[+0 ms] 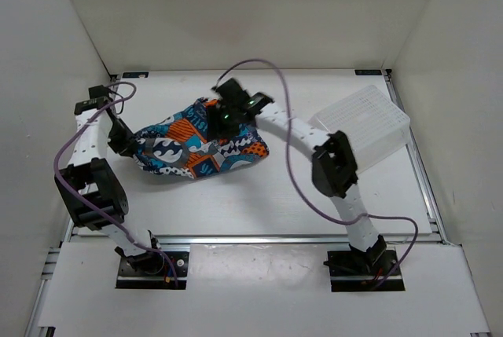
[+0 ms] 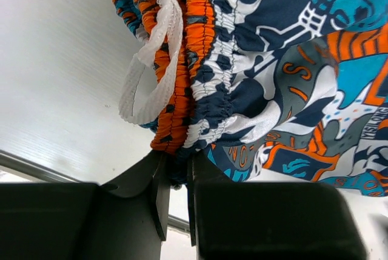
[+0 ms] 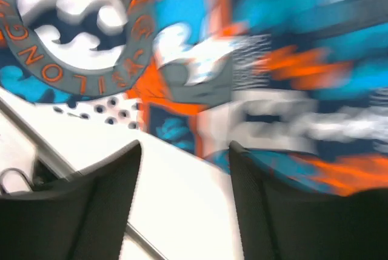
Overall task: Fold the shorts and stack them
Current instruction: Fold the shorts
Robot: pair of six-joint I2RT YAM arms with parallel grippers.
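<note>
While left hand [image 2: 177, 169] clamps gathered edge, shorts [image 1: 185, 156] lie bunched; right hand [image 3: 185, 154] spread apart.

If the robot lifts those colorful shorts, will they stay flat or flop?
Probably flop: the shorts lie crumpled and bunched, so the cloth looks soft. The left gripper pinches only the waistband edge, so the rest would likely hang. The white drawstring loop would probably dangle too.

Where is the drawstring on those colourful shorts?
On the white table, look at the crumpled orange, teal and navy patchwork fabric shorts in the middle. At their gathered waistband, on the left end, is a looped woven cord: plain white, unlike the busy print.
</note>
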